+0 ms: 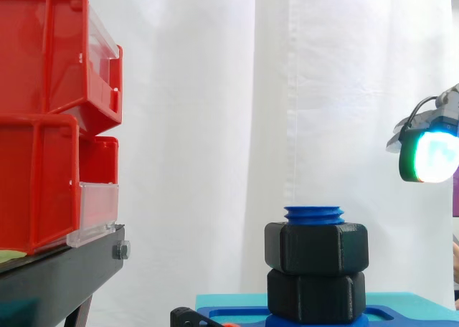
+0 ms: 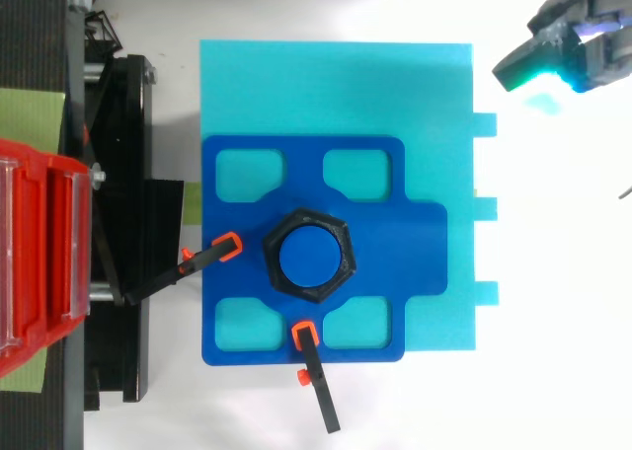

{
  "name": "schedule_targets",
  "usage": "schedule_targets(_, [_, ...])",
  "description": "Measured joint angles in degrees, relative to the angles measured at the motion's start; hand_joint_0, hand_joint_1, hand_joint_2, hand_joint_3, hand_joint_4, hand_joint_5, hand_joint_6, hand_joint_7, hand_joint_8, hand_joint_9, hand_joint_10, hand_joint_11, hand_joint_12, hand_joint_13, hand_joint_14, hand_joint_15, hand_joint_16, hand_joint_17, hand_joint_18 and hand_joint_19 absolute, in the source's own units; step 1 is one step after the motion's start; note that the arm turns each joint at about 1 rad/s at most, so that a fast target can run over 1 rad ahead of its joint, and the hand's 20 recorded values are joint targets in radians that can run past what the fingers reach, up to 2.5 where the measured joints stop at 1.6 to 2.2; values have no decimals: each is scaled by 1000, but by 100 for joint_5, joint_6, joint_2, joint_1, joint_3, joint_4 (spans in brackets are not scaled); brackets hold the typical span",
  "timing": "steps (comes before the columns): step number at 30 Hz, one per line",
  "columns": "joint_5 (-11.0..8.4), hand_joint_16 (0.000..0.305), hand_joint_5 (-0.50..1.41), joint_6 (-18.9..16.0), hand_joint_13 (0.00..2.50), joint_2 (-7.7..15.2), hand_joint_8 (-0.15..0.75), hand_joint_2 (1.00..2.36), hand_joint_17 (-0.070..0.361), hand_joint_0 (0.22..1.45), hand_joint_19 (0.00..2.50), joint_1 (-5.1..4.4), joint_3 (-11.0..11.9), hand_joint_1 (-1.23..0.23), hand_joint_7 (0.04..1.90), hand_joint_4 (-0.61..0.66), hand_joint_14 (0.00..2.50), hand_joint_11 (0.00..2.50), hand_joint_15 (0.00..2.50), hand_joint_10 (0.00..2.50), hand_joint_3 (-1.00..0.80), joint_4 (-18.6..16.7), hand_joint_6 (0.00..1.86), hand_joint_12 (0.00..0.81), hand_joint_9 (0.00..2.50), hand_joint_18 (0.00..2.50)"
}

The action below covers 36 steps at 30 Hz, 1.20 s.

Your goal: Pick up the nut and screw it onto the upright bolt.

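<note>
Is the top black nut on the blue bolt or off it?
On. The upper nut rings the upright bolt, whose threaded tip pokes out above it; a second nut sits beneath.

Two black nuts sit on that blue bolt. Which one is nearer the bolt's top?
The upper nut, resting on the lower nut; the bolt pokes out just above it, while the lower nut sits down at the blue plate.
</note>
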<state>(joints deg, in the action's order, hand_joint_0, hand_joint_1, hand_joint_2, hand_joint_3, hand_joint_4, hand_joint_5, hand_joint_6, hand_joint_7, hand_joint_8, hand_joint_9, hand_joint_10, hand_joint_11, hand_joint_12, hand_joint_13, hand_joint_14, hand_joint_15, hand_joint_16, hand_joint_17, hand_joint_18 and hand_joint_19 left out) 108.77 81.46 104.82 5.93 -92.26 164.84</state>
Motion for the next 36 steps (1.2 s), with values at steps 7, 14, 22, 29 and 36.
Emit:
schedule_targets(7, [-466,41,-227,-1014,283,-19,225,1000,92,482,0,-3,-42,-335,711,108,0,0,0,0,-500,-124,502,335,379,156])
schedule_targets(14, [-993,44,-239,-2037,226,-18,217,1000,98,472,0,-15,-46,-313,668,88,0,0,0,0,-500,-83,502,345,307,67])
schedule_targets(22, [-1347,46,-266,-3263,91,-19,203,1000,104,455,0,-60,-47,-282,598,43,0,0,0,0,-500,67,501,363,141,0])
schedule_targets(29, [-1363,47,-260,-3461,0,-22,185,1000,106,454,0,-63,-47,-240,651,9,0,0,0,0,-500,79,501,363,0,0])
schedule_targets(36, [-1373,48,-261,-3465,0,-22,180,1000,108,454,0,-63,-47,-235,735,13,0,0,0,0,-500,77,502,363,0,0])
